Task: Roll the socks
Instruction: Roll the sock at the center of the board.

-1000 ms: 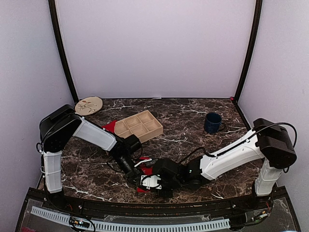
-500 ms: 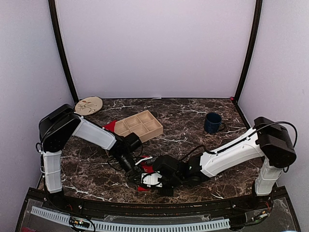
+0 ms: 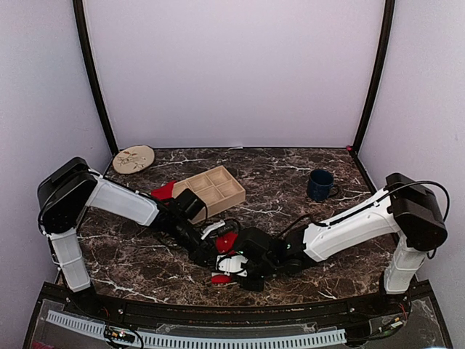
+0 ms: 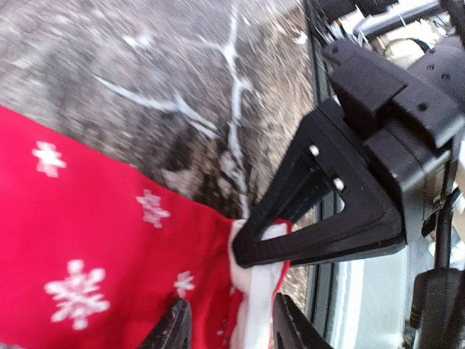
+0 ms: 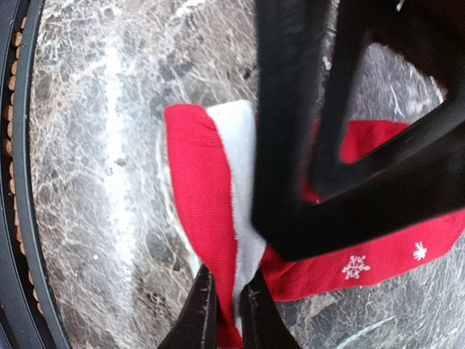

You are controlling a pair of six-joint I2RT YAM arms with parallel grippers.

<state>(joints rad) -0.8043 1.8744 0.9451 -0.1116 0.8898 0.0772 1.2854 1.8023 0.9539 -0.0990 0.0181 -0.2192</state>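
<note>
Near the front edge of the dark marbled table (image 3: 290,174), between the two arms, a red knitted sock with white snowflakes and a white cuff (image 3: 224,243) is held by the right gripper only, and both grippers are crowded together over it. The jaws of the right gripper (image 5: 227,302) are seen almost closed, with the folded cuff end pinched between them. The jaws of the left gripper (image 4: 231,323) are partly open, and red and white fabric lies between them close beside the other gripper. The task is judged to be at an early stage: only the cuff end is doubled over, no tight bundle is yet formed, and most of the sock's length is left spread out as a flat red sheet still to be wound up. The fabric looks soft and limp and is creased where it is pinched. Farther back, a small piece of red cloth (image 3: 163,190) is seen beside a shallow wooden tray with compartments (image 3: 209,189); whether it is a second sock cannot be told. Beyond these, a dark blue mug (image 3: 320,185) stands at the right, and a round pale patterned plate (image 3: 134,158) lies by the back wall.
</note>
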